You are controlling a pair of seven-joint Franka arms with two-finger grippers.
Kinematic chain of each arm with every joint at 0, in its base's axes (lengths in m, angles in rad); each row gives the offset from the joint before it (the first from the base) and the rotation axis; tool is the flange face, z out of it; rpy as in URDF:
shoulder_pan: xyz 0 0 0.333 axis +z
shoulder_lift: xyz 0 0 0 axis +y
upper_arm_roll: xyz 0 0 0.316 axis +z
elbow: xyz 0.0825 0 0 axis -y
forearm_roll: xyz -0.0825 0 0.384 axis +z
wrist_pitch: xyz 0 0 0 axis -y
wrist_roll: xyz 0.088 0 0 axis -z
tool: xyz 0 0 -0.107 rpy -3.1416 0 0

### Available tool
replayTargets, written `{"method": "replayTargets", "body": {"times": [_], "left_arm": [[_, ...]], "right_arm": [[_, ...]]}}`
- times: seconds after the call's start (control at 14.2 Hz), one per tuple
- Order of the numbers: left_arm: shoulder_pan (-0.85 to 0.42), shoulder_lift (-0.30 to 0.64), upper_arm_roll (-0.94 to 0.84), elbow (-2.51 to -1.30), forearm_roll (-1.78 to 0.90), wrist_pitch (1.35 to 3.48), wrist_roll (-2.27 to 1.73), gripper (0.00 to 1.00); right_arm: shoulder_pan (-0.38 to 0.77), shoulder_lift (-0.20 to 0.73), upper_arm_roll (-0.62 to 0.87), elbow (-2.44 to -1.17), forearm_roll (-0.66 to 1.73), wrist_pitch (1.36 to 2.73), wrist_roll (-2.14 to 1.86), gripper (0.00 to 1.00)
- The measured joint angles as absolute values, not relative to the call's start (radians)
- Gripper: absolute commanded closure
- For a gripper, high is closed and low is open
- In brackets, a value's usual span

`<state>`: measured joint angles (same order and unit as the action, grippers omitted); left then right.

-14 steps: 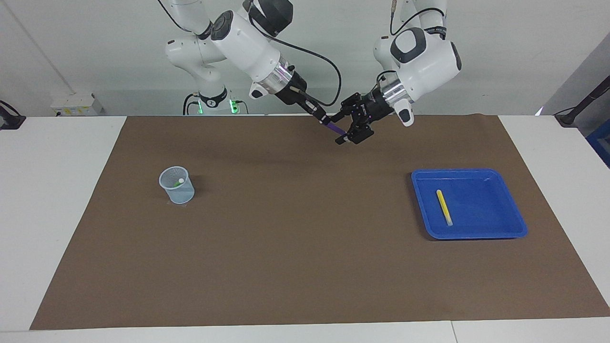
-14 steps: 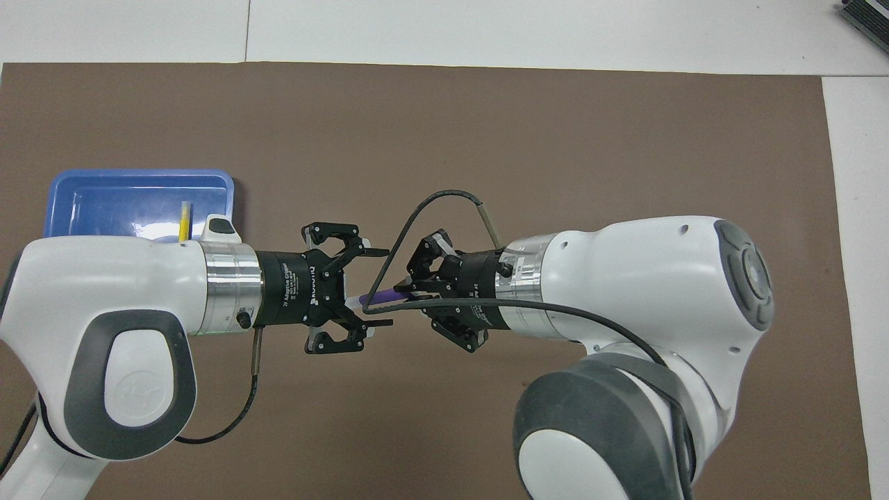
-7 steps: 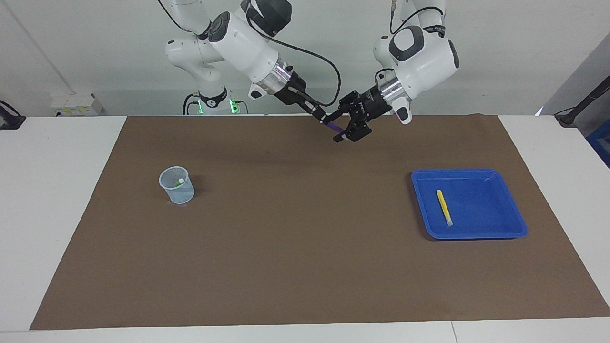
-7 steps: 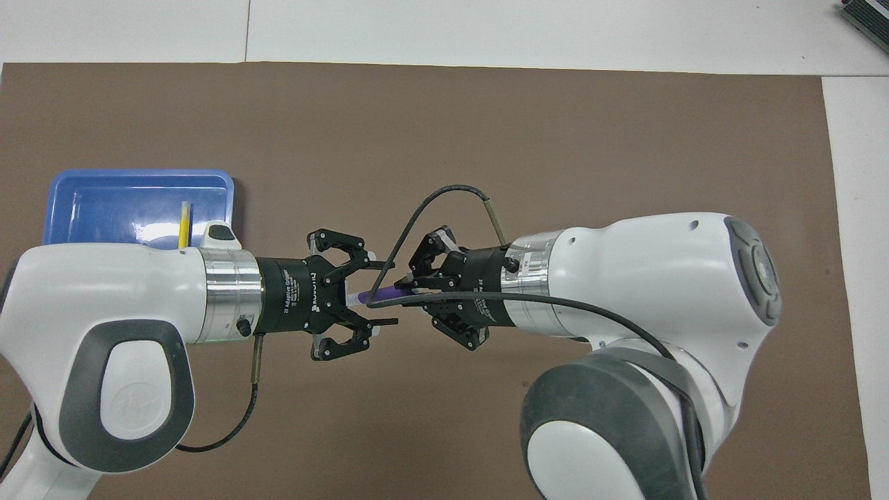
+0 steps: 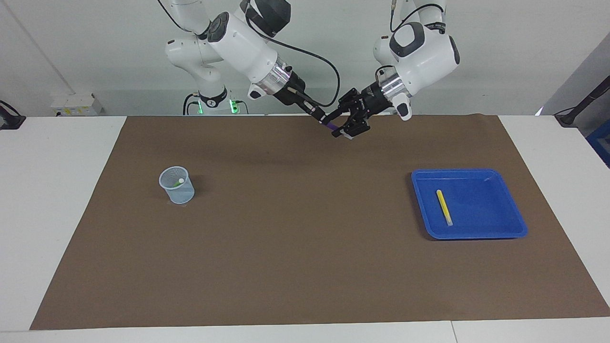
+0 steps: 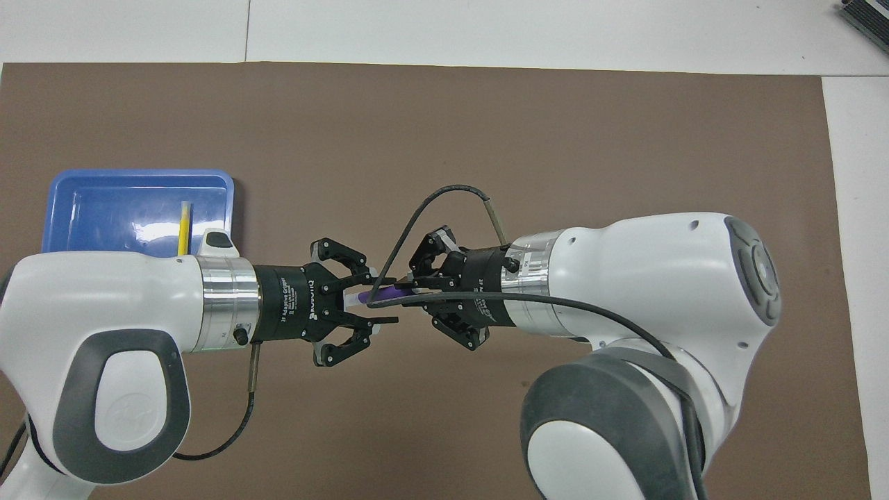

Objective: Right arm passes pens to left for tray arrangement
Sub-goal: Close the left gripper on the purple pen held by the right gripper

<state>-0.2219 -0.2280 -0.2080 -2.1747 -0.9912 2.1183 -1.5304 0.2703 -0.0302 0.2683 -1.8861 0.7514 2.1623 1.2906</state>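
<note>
My right gripper [image 5: 322,117] is shut on the purple pen [image 5: 330,126] and holds it in the air over the mat's edge nearest the robots. In the overhead view the purple pen [image 6: 383,294] points from the right gripper [image 6: 406,292] toward my left gripper [image 6: 384,300]. The left gripper [image 5: 344,127] is open, its fingers on either side of the pen's pale end with a small gap. The yellow pen [image 5: 444,207] lies in the blue tray [image 5: 505,227] at the left arm's end. The green pen [image 5: 179,181] stands in the clear plastic cup [image 5: 177,186].
The brown mat [image 5: 295,238] covers most of the white table. In the overhead view the tray [image 6: 104,186] and the yellow pen [image 6: 184,229] show partly beside the left arm; the cup is hidden under the right arm. A cable [image 6: 444,191] loops off the right wrist.
The left gripper has moved in over the pen's pale end and its fingers have narrowed around it. Both hands have stayed at about the same height. The right gripper still holds the purple pen.
</note>
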Motion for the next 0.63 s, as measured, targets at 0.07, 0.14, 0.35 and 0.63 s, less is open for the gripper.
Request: {"method": "replayTargets", "body": {"times": [0.07,0.14,0.35,0.63], "left_arm": [[-0.222,-0.229,-0.208,-2.176,-0.991,2.118,-1.53,0.91],[-0.222,-0.229,-0.207,-2.177,-0.991,2.121,-1.53,1.0],[-0.22,-0.23,-0.201,-2.177,-0.991,2.119,-1.532,1.0],[-0.221,-0.237,-0.202,-2.177,-0.982,2.119,-1.534,1.0]], "right_arm": [[0.27,-0.03,0.269,-1.886,0.752,2.162,1.291,1.0],[0.271,-0.031,0.269,-1.888,0.752,2.159,1.291,1.0],[0.272,-0.036,0.271,-1.893,0.757,2.152,1.291,1.0],[0.272,-0.042,0.271,-1.896,0.76,2.152,1.291,1.0]]}}
